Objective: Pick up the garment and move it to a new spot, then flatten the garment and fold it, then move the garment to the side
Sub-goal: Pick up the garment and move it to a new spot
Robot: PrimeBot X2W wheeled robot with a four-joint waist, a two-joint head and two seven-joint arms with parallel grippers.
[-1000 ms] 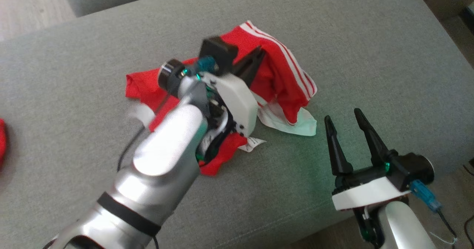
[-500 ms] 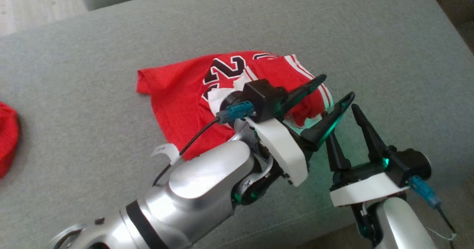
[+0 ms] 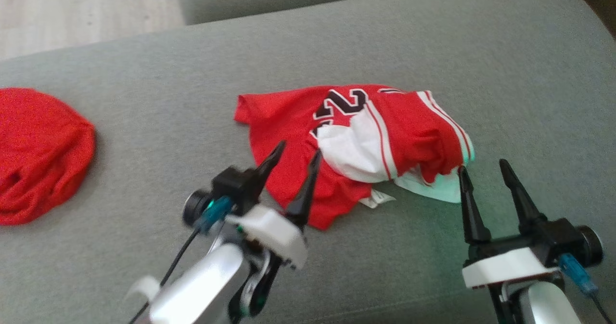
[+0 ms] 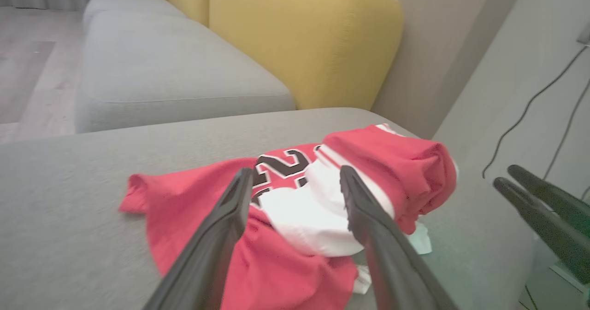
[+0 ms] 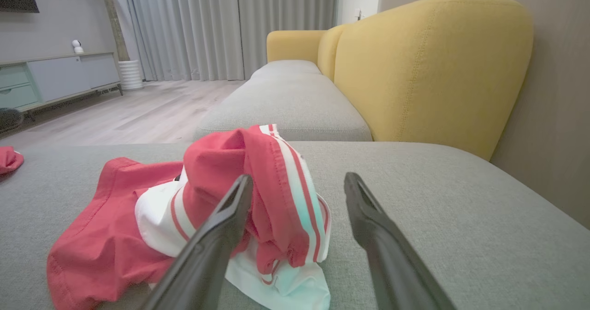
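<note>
**Red jersey lies crumpled ahead of two empty grippers**

Red mesh-like fabric makes up most of the jersey (image 3: 288, 122), which lies in a loose heap on the grey woven cushion (image 3: 433, 49), just ahead of both sets of fingertips.

The left gripper (image 3: 299, 148) has its two long dark fingers spread wide and holds nothing. In the head view its tips overlap the near red edge of the jersey. Whether they touch the cloth cannot be told. From the left wrist, the fingers frame a black number (image 4: 281, 165) with a white outline and a smooth white panel beside it.

The right gripper (image 3: 482, 165) is spread just as wide and is also empty. Its left fingertip sits right at the bunched end of the jersey, where red cloth with white stripes folds over a pale lining. Its right finger stands over bare cushion.

Between the two grippers, a small white label (image 3: 378, 199) pokes out from under the jersey's near hem. The flat red part has a stitched hem and a pointed corner, close to the left gripper's tips.

Well out to the left of the left gripper lies a separate rounded red cloth (image 3: 38, 150), soft and wrinkled. Beyond the fingertips rises a plump yellow backrest (image 5: 428, 61) with visible seams.
</note>
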